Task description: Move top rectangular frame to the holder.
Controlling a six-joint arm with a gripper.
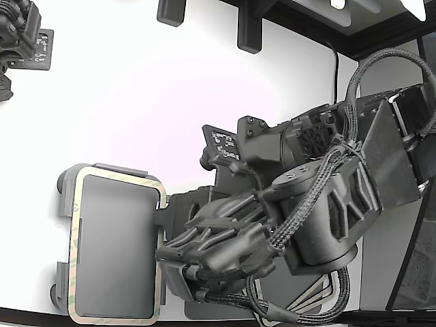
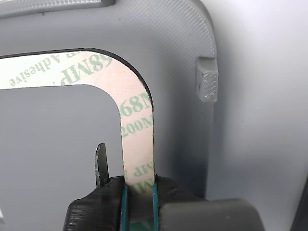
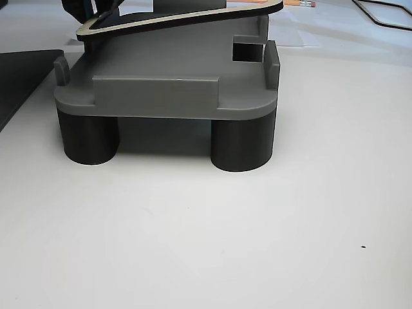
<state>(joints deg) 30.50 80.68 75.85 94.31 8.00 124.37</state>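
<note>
Jaws clamp frame side, held tilted just above holder.

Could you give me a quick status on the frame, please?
Gripper shut on frame. Frame tilted above holder, not seated. Nothing in the way.

A white counter carries everything. The holder, a light grey plate with raised edge tabs, stands on it at the lower left of the exterior view, raised on dark round legs. A dark flat mat lies beside it at the left edge of the other view. At that view's upper right lie what may be pencils.
</note>
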